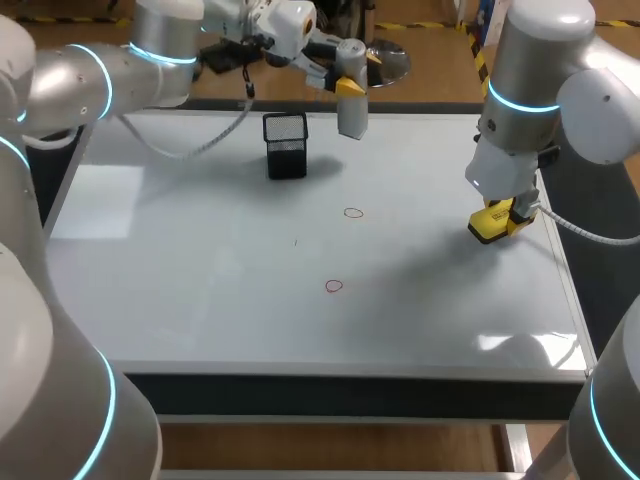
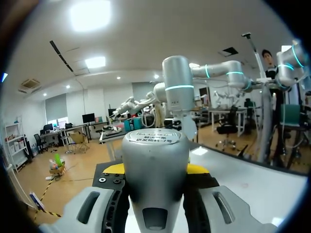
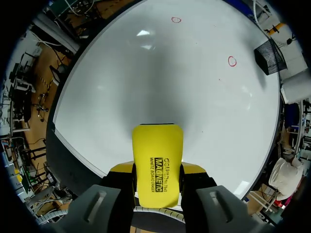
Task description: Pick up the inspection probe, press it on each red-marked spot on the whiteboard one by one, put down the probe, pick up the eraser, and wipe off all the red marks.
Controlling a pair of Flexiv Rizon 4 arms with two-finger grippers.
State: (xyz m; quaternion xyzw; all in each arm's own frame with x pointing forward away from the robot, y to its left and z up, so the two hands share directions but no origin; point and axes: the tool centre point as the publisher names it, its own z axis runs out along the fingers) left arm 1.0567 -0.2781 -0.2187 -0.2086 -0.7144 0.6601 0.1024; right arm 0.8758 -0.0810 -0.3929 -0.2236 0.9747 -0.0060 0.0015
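left arm [image 1: 100,70] raised, wrist roughly level, left gripper [image 1: 345,85] clamped on grey probe [image 1: 352,105] between its fingers, right arm [image 1: 540,60] angled down, right gripper [image 1: 503,213] pointing down, closed on yellow eraser [image 1: 488,228]

Whiteboard [image 1: 200,260] with mesh holder [image 1: 285,146], red marks [image 1: 353,212]

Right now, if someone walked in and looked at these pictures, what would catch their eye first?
Both grippers are loaded. The left gripper holds the silver probe upright over the far edge of the whiteboard, beside the black mesh holder. The right gripper grips the yellow eraser at the board's right side. Two small red circles sit unwiped near the middle of the board.
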